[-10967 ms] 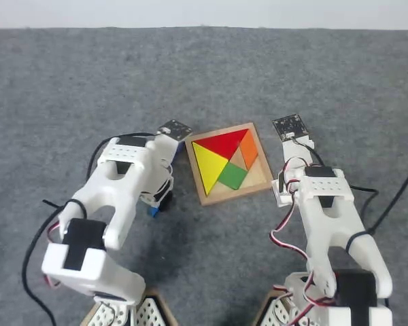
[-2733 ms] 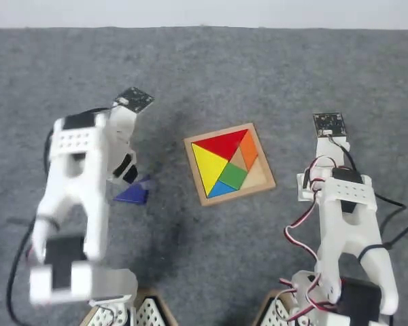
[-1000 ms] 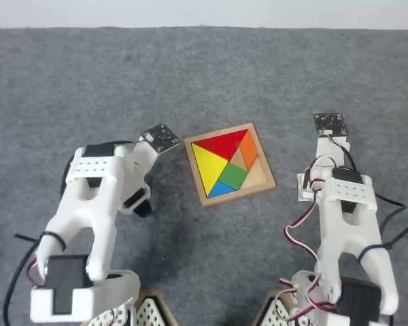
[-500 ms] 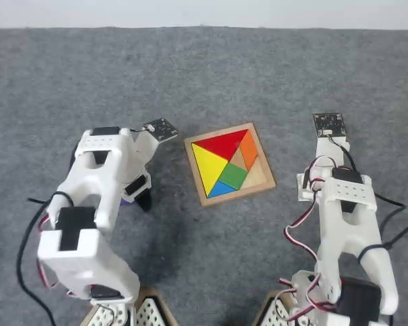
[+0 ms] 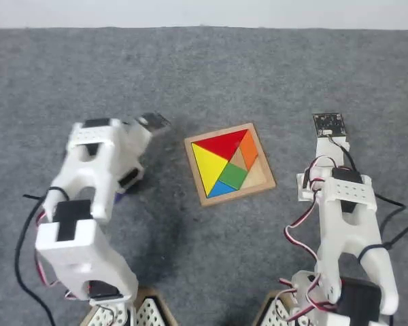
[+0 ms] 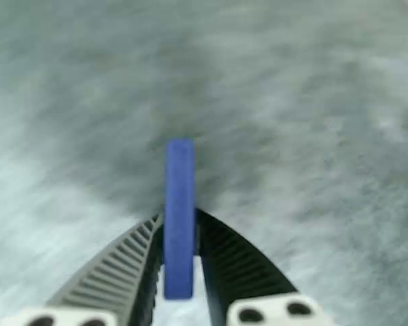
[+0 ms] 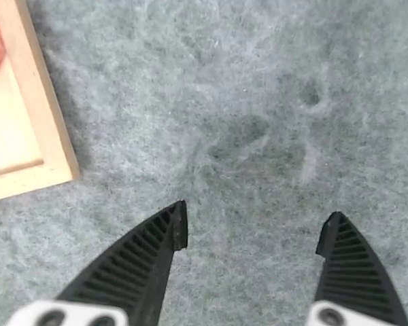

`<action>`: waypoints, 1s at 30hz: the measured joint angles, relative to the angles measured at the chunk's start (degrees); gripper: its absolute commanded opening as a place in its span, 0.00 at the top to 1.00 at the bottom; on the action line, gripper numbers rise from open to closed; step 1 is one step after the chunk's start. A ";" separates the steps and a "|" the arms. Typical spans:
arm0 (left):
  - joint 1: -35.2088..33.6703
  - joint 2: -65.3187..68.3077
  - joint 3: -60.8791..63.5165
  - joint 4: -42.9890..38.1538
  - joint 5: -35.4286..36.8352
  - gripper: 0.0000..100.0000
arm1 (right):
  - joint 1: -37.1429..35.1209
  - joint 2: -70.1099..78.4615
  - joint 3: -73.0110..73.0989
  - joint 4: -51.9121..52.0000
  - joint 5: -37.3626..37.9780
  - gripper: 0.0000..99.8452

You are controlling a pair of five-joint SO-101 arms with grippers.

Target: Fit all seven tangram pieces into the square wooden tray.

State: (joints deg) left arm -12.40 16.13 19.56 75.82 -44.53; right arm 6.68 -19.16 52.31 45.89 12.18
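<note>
The square wooden tray (image 5: 261, 183) lies between the arms and holds red (image 5: 223, 143), yellow (image 5: 207, 166), orange (image 5: 249, 149), green (image 5: 233, 175) and small blue (image 5: 215, 189) pieces, with bare wood along its right side. To the tray's left, above the carpet, my left gripper (image 6: 179, 221) is shut on a blue tangram piece (image 6: 179, 176), held edge-on. A sliver of that blue piece (image 5: 117, 197) peeks out under the left arm (image 5: 98, 170). My right gripper (image 7: 258, 231) stands open over bare carpet beside the tray's corner (image 7: 34, 129).
Grey carpet (image 5: 211, 75) covers the whole table, with free room behind and in front of the tray. The right arm (image 5: 343, 204) stands right of the tray. Cables trail beside both arm bases.
The blue piece lay on the carpet earlier; my left gripper has since closed on it and swung a little left and back. The right arm has moved a little right.
</note>
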 measured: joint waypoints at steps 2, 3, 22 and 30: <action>-0.97 0.18 -3.43 1.76 -0.70 0.99 | 0.00 0.00 0.00 0.00 0.00 0.69; -1.05 0.18 -4.92 2.81 -1.05 0.99 | 0.00 0.00 0.00 0.00 0.00 0.69; 22.95 -7.91 -19.34 17.32 8.09 0.99 | 11.78 -7.12 -0.44 2.02 -2.90 0.99; 39.65 -3.87 -19.43 4.84 25.32 0.99 | 26.02 -11.52 -0.44 6.24 -3.08 0.98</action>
State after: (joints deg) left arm 27.25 12.26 0.13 80.66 -19.21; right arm 32.70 -30.68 51.87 52.13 9.10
